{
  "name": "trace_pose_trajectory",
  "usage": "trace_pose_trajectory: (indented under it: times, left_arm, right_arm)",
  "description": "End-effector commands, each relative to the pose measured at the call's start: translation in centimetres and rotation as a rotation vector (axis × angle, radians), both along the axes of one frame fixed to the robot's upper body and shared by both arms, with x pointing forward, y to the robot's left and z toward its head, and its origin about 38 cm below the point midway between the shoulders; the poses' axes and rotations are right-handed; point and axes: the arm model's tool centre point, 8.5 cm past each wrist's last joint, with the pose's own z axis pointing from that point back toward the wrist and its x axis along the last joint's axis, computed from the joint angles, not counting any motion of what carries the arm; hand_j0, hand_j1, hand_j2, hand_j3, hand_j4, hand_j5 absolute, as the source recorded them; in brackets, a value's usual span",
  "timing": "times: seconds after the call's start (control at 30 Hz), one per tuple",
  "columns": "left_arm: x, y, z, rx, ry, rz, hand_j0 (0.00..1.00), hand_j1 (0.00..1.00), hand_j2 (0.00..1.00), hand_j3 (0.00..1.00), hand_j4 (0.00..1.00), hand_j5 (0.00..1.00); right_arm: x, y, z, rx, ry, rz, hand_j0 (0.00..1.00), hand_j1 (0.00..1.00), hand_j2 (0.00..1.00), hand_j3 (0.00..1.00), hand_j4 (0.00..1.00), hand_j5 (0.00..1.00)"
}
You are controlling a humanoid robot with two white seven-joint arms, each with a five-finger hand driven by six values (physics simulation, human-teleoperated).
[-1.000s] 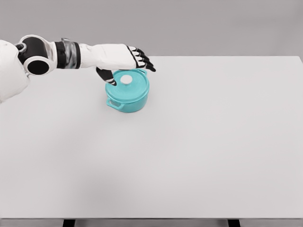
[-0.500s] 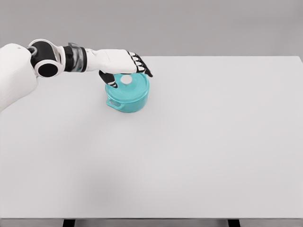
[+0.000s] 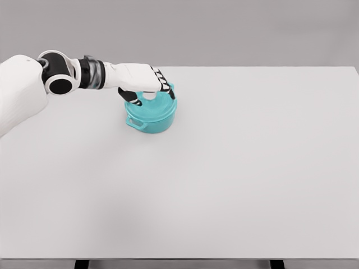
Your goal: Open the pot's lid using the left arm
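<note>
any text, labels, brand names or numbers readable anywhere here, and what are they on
None: no words, numbers or signs can be read.
The teal pot, its lid, the left hand and the white table all appear plain and unmarked.

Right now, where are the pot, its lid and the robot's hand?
pot (image 3: 150, 121): head view, on its teal side wall.
lid (image 3: 160, 106): head view, on its teal top, right of the knob.
left hand (image 3: 143, 78): head view, on the white back of the hand.
</note>
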Motion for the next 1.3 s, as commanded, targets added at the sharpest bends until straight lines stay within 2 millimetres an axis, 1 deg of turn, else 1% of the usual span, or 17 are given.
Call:
trace_pose_trajectory:
  times: [0.0,0.27,0.4,0.43,0.5,0.83,0.9,0.97,1.1,1.13,1.27]
  left_arm:
    - [0.0,0.1,0.0,-0.001,0.000,0.003,0.73,0.73,0.73,0.73,0.73,0.73]
    - [0.1,0.2,-0.1,0.010,-0.004,0.005,0.73,0.73,0.73,0.73,0.73,0.73]
    - [0.1,0.4,-0.1,0.014,-0.005,0.008,0.69,0.69,0.69,0.69,0.69,0.69]
    - [0.1,0.4,-0.1,0.020,-0.009,0.006,0.67,0.67,0.67,0.67,0.67,0.67]
    - [0.1,0.4,-0.1,0.023,-0.011,0.006,0.66,0.66,0.66,0.66,0.66,0.66]
    - [0.0,0.4,-0.6,0.024,-0.002,0.006,0.65,0.65,0.65,0.65,0.65,0.65]
    - [0.0,0.4,-0.6,0.024,-0.002,0.006,0.63,0.63,0.63,0.63,0.63,0.63]
    - [0.0,0.5,-0.6,0.026,-0.003,0.007,0.58,0.58,0.58,0.58,0.58,0.58]
    - [0.0,0.7,-0.5,0.027,-0.003,0.010,0.50,0.50,0.50,0.50,0.50,0.50]
    - [-0.1,0.8,-0.6,0.029,-0.002,0.012,0.45,0.45,0.45,0.45,0.45,0.45]
    - [-0.1,1.3,-0.4,0.032,-0.007,0.017,0.39,0.39,0.39,0.39,0.39,0.39]
  right_arm:
    - [0.0,0.0,0.0,0.000,0.000,0.000,1.00,1.00,1.00,1.00,1.00,1.00]
    - [0.0,0.0,0.0,0.000,0.000,0.000,1.00,1.00,1.00,1.00,1.00,1.00]
    - [0.0,0.0,0.0,0.000,0.000,0.000,1.00,1.00,1.00,1.00,1.00,1.00]
    - [0.0,0.0,0.0,0.000,0.000,0.000,1.00,1.00,1.00,1.00,1.00,1.00]
    - [0.0,0.0,0.0,0.000,0.000,0.000,1.00,1.00,1.00,1.00,1.00,1.00]
    - [0.0,0.0,0.0,0.000,0.000,0.000,1.00,1.00,1.00,1.00,1.00,1.00]
    - [0.0,0.0,0.0,0.000,0.000,0.000,1.00,1.00,1.00,1.00,1.00,1.00]
    - [0.0,0.0,0.0,0.000,0.000,0.000,1.00,1.00,1.00,1.00,1.00,1.00]
    - [0.0,0.0,0.0,0.000,0.000,0.000,1.00,1.00,1.00,1.00,1.00,1.00]
    - [0.0,0.0,0.0,0.000,0.000,0.000,1.00,1.00,1.00,1.00,1.00,1.00]
    - [0.0,0.0,0.0,0.000,0.000,0.000,1.00,1.00,1.00,1.00,1.00,1.00]
